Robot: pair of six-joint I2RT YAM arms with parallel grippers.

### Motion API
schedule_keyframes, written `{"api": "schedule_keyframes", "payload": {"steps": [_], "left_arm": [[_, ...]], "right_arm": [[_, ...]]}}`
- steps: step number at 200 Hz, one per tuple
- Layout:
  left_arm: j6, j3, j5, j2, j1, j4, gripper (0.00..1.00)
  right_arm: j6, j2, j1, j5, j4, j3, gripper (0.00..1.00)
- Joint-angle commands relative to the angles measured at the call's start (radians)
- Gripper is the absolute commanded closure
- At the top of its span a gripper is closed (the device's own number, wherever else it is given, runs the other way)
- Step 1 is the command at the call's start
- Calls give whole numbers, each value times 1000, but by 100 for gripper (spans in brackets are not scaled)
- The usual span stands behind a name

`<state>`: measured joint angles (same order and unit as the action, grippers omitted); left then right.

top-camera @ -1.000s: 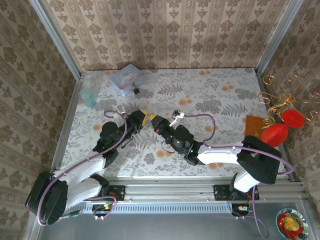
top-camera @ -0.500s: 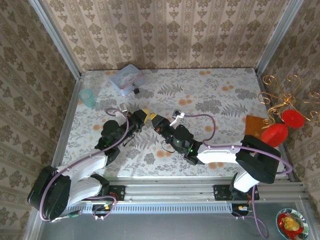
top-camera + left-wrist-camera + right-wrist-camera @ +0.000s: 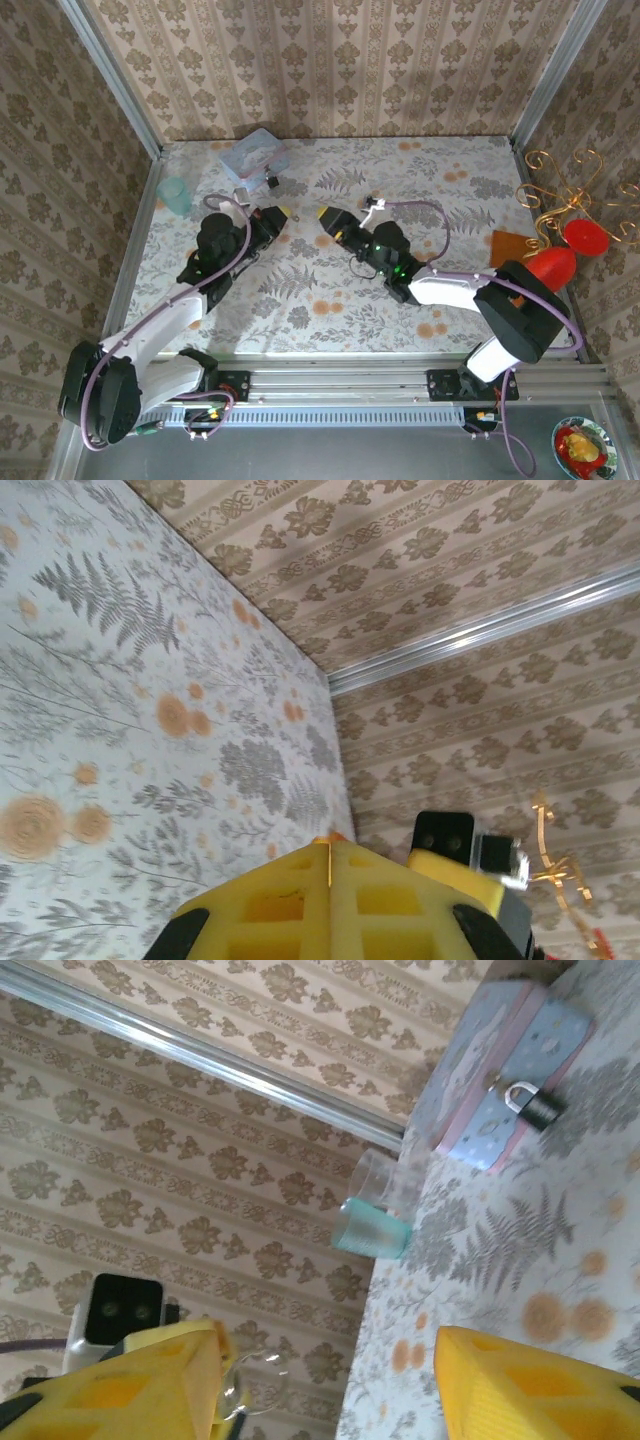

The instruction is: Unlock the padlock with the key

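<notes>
Both grippers have pulled apart and shifted toward the far wall since a second ago, when their yellow tips met nose to nose nearer the arm bases. Left gripper (image 3: 284, 214) is now left of centre over the table (image 3: 450, 200). Its fingers (image 3: 270, 910) are pressed together with no gap, and I cannot tell whether they pinch anything. Right gripper (image 3: 326, 213) faces it across a small gap, and its fingers (image 3: 520, 1385) have parted and stand well apart. Padlock (image 3: 271, 182) lies against the side of the box (image 3: 252, 156) near the far wall, just beyond the left gripper, with its shackle toward the box. Cup (image 3: 175, 196) stands by the table's left edge, well apart from the padlock
</notes>
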<state>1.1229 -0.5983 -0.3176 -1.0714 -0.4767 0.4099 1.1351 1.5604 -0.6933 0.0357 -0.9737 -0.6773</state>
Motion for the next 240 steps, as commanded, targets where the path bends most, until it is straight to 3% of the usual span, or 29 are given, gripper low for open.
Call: {"api": "schedule_keyframes", "payload": {"steps": [1,24,47,113,171,240], "left_arm": [[-152,-44,-77,-9,43,-143,100],[-188,-89,-169,-47,45,-158,100],[-267,-156,-213,-68,41,-281,100],[-293,-173,-349,-88,44,-224,100],[-344,-212,-403,-84,59,-294,100],[-374,-228,-432,-82,76,-295,100]], "right_arm": [[-82,9,-6,220,-30,-7,44],[-123,17,-16,262,3,-38,46],[-103,40,0,315,-45,-45,47],[-60,98,5,390,-154,-53,57],[12,134,41,450,-257,-57,68],[54,138,36,470,-281,-66,69]]}}
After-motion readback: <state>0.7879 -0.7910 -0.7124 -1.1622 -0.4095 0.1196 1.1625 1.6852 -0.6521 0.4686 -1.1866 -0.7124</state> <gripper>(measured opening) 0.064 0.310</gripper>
